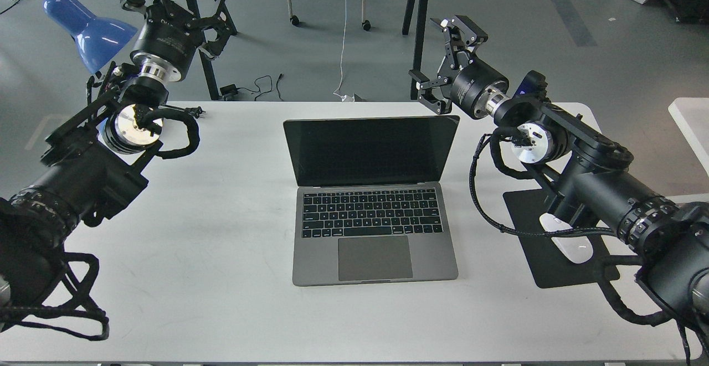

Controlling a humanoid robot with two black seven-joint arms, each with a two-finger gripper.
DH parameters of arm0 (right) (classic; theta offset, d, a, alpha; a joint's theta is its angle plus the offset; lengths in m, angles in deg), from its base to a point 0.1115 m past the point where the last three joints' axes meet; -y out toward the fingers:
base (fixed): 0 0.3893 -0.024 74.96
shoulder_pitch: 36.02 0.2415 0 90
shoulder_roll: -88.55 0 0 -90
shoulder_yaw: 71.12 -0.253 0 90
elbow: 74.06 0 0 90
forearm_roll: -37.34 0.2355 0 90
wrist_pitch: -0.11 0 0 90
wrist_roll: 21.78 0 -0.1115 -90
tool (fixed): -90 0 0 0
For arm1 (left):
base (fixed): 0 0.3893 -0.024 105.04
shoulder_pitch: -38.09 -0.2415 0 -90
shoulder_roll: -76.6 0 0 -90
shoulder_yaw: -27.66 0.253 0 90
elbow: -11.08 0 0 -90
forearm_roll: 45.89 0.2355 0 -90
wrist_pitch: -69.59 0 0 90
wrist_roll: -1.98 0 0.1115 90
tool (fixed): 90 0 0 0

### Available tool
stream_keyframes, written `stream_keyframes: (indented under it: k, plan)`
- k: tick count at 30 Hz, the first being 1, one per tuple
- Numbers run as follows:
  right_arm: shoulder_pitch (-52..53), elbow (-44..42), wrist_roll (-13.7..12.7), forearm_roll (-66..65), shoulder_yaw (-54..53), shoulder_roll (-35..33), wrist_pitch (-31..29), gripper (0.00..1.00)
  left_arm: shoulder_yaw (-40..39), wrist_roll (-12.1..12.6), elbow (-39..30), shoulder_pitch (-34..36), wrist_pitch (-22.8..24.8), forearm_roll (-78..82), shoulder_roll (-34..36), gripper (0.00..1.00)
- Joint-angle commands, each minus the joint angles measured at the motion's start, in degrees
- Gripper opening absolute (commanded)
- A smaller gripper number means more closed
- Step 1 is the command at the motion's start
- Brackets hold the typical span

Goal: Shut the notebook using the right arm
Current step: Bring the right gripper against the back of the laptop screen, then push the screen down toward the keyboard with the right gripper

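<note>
The notebook [372, 200] is a slim grey laptop lying open in the middle of the white table [221, 277], its black screen upright and facing me, keys and trackpad towards me. My right arm [587, 161] comes in from the right. Its gripper [440, 61] is open and empty, raised just above and to the right of the screen's top right corner, not touching it. My left gripper [183, 9] is held up at the far left, well away from the notebook; its fingers spread open and hold nothing.
A black mouse pad [532, 244] with a white mouse [570, 241] lies under my right arm, right of the notebook. A blue lamp shade [88, 25] stands at the far left. Black trestle legs [415, 6] and floor cables [260, 86] lie behind the table.
</note>
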Motion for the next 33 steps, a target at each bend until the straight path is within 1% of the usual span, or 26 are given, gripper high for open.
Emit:
stream_keyframes:
  k: [1, 9, 14, 19, 33]
  plan:
    - [-0.2, 0.1, 0.0, 0.0, 0.1, 0.0, 0.0, 1.0, 0.0, 0.0, 0.0, 0.0, 0.0, 0.0, 0.0, 1.0]
    - [-0.8, 1.2, -0.1, 0.1, 0.3, 0.0, -0.2, 1.0, -0.1, -0.1, 0.0, 0.0, 0.0, 0.0, 0.0, 1.0]
    - [-2.2, 4.2, -0.2, -0.1, 0.5, -0.1, -0.1, 1.0, -0.1, -0.1, 0.0, 0.0, 0.0, 0.0, 0.0, 1.0]
    - [-3.8, 7.7, -0.2, -0.1, 3.7, -0.7, -0.1, 1.0, -0.1, -0.1, 0.0, 0.0, 0.0, 0.0, 0.0, 1.0]
    - [-5.2, 9.8, -0.2, -0.4, 5.7, -1.8, -0.2, 1.0, -0.2, -0.2, 0.0, 0.0, 0.0, 0.0, 0.0, 1.0]
